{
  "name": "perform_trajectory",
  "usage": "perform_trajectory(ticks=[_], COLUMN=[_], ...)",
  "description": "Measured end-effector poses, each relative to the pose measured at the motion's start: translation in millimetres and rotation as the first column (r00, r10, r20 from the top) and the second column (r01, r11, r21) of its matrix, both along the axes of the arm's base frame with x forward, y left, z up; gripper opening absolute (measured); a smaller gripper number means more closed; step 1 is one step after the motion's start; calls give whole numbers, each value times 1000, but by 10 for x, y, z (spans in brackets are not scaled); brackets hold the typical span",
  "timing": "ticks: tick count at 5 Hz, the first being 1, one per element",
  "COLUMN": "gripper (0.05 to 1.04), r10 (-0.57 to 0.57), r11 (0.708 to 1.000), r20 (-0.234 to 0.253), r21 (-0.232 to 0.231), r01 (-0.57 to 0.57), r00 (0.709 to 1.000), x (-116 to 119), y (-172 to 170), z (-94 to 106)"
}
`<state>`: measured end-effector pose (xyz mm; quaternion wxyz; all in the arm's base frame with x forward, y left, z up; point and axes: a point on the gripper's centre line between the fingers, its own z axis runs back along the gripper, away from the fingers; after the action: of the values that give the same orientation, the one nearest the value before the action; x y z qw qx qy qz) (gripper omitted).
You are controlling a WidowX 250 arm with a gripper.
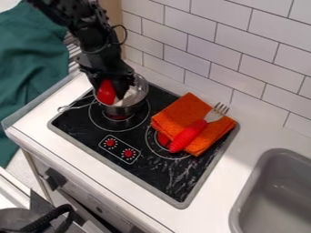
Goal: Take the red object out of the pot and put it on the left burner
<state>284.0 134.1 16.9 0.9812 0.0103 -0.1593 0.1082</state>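
The red object (106,92) was in the mouth of the metal pot (123,109), on the side toward the stove's controls, upright or nearly so, with something pale beside it inside the pot. The black gripper (114,89) hung down into the pot from above, right up against the red object. How far the claw was open could not be told, nor whether it had hold of the object or only touched it.

The left burner (100,121) lay partly under the pot, its ringed surface reaching out from the pot toward the controls. On the other side of the pot from its handle (74,107), well clear of the work, lay a folded orange cloth (182,107) with a red-handled fork (189,134) across it.

The step in hand looked to be the grasp, or the very start of the lift. The next move called for a sure grip, then a straight rise until the object cleared the pot's rim. After that it wanted a short shift toward the controls and a gentle lowering beside the pot, without nudging it.
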Motion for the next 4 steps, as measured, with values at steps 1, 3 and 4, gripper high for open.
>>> perform_trajectory(ticks=[1, 3, 4], gripper=[540, 540, 540], r10=[-29, -134, -151], r11=[999, 991, 988], r20=[-43, -114, -142], r21=[13, 11, -3], r01=[30, 137, 152], r00=[999, 984, 978], x=[-302, -649, -642], y=[-231, -778, -997], z=[77, -16, -76])
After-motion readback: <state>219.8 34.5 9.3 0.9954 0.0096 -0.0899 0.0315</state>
